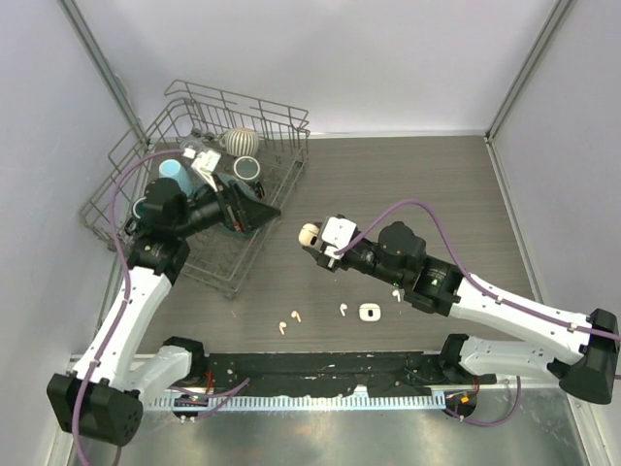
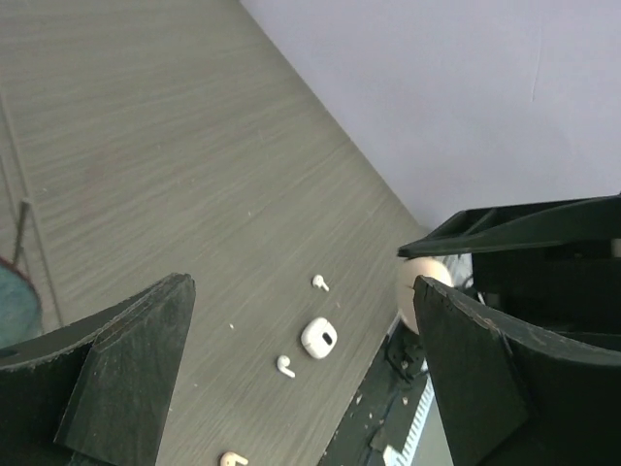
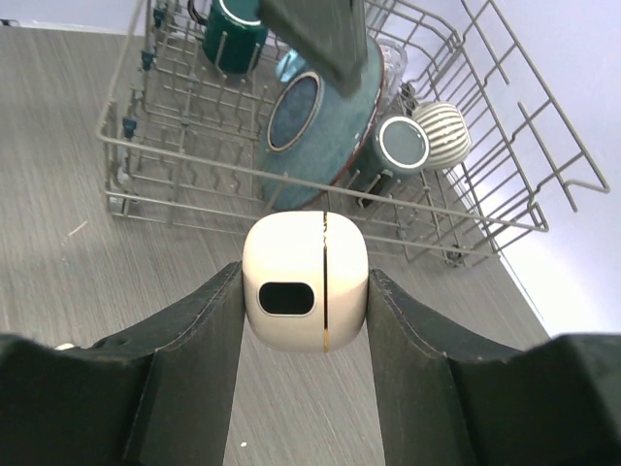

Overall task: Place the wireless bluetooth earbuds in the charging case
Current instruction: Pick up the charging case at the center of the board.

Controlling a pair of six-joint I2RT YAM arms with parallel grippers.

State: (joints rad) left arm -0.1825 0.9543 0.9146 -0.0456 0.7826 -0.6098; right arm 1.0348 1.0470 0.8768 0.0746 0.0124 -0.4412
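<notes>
The right hand [image 3: 305, 291] is closed on the cream charging case [image 3: 291, 254], holding it by its two sides clear of the worktop [image 1: 437, 194], just in front of the dish rack [image 1: 194, 107]. A thin seam runs down the case's face, so the lid looks shut. The left hand [image 2: 301, 291] stands wide and holds nothing; it hangs by the rack's near edge, turned toward the case.

The white earbuds [image 1: 343, 310] lie loose on the worktop near the arms' bases: two close together, one beside a small white case [image 1: 369, 313], and one more just under the right forearm. None is in the cream case.

The step in hand looks like presenting the case. Next the lid has to come open — probably the free left hand's job — before any bud can be picked up and seated.
</notes>
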